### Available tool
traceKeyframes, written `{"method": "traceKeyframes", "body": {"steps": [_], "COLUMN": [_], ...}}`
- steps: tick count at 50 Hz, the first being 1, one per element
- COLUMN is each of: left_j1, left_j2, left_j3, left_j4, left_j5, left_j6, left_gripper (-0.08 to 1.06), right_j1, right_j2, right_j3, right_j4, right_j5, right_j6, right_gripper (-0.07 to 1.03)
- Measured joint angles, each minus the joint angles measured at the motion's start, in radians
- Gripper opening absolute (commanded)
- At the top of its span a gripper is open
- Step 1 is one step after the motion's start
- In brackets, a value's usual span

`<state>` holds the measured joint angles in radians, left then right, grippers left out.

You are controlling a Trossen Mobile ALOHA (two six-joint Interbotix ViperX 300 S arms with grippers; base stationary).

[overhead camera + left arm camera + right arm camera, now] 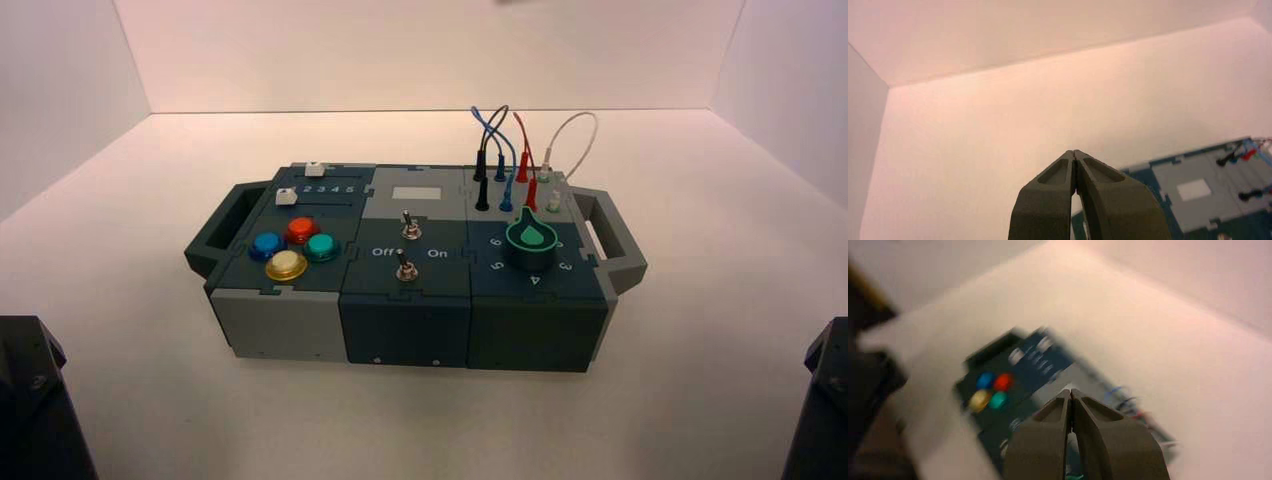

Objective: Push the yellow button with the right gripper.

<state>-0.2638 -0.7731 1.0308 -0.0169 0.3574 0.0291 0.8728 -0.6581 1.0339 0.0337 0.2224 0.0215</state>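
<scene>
Moving right pincer (1071, 394), fingertips pressed together, not yet above yellow button (979, 400)

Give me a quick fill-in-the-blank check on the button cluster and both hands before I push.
1. The yellow button is the ____ of the four buttons to the robot.
2. The orange-red button lies directly opposite the ____ button.
3. The right hand has its fingertips ____.
4. The left hand has its fingertips ____.

Missing words: nearest; yellow; shut; shut
</scene>
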Motion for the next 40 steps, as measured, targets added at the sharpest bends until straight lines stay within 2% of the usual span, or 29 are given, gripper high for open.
{"method": "traceKeyframes", "body": {"steps": [6, 11, 13, 15, 16, 19, 20, 22, 26, 31, 40], "left_j1": [0.0, 0.0, 0.0, 0.002, 0.0, 0.002, 0.0, 0.0, 0.0, -0.011, -0.048], "left_j2": [0.012, 0.023, 0.031, 0.034, 0.043, 0.051, 0.052, 0.06, 0.069, 0.083, 0.109], "left_j3": [-0.021, -0.04, -0.057, -0.063, -0.078, -0.101, -0.103, -0.127, -0.152, -0.19, -0.213], "left_j4": [0.0, 0.0, 0.0, 0.0, 0.0, 0.0, -0.002, -0.008, -0.012, -0.025, -0.034], "left_j5": [0.08, 0.143, 0.202, 0.222, 0.268, 0.337, 0.342, 0.407, 0.468, 0.584, 0.684], "left_j6": [0.008, 0.015, 0.017, 0.018, 0.018, 0.018, 0.018, 0.018, 0.018, 0.018, 0.018], "left_gripper": [-0.03, -0.03, -0.03, -0.03, -0.03, -0.03, -0.03, -0.03, -0.03, -0.03, -0.03], "right_j1": [0.091, 0.127, 0.138, 0.149, 0.153, 0.169, 0.17, 0.184, 0.201, 0.236, 0.255], "right_j2": [0.087, 0.147, 0.172, 0.195, 0.206, 0.233, 0.238, 0.262, 0.288, 0.344, 0.425], "right_j3": [-0.048, -0.086, -0.103, -0.117, -0.124, -0.143, -0.144, -0.16, -0.176, -0.201, -0.235], "right_j4": [0.008, 0.012, 0.014, 0.018, 0.02, 0.029, 0.029, 0.041, 0.051, 0.078, 0.138], "right_j5": [0.046, 0.077, 0.092, 0.106, 0.114, 0.132, 0.133, 0.147, 0.16, 0.175, 0.181], "right_j6": [0.002, 0.0, 0.002, 0.002, 0.002, 0.002, 0.002, 0.002, 0.002, 0.002, 0.002], "right_gripper": [-0.02, -0.02, -0.02, -0.02, -0.02, -0.02, -0.02, -0.02, -0.02, -0.02, -0.02]}}
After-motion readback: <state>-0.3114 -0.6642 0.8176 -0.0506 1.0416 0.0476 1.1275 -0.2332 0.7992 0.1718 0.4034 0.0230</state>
